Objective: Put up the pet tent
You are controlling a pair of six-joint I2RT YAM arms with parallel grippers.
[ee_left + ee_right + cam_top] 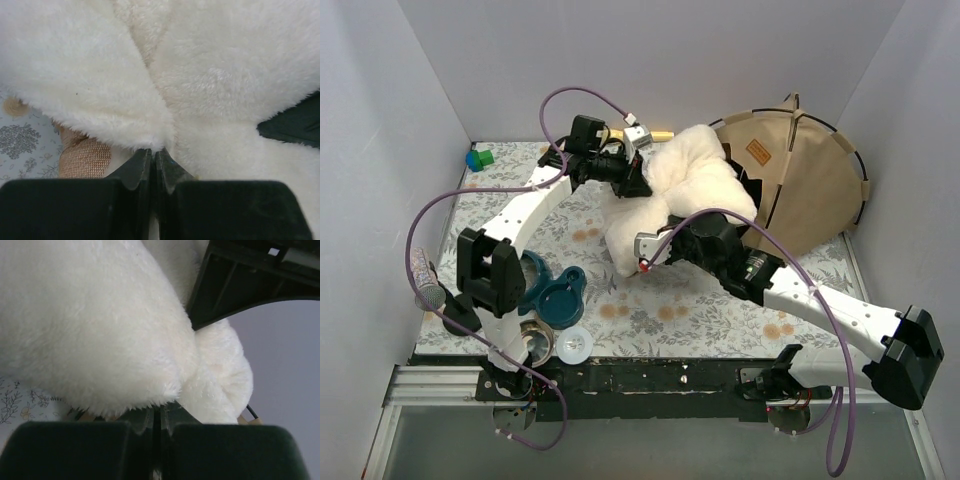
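Both pincers nip the plush cushion, and the tent stands open behind it.

From above: the tan fabric pet tent [810, 190], domed on thin black poles, stands at the far right of the flowered table [720, 320], partly under a cream-white fluffy cushion [685, 185]. The left gripper [638, 180] and right gripper [650, 250] meet the cushion's left and near edges. Left wrist: jaws pressed together on a fold of fur. Right wrist: jaws together too, with the fur edge seemingly caught at their tips. To me the tent looks light, floppy cloth on springy poles. I'd take it by the black-trimmed rim or a pole, not the slack fabric.
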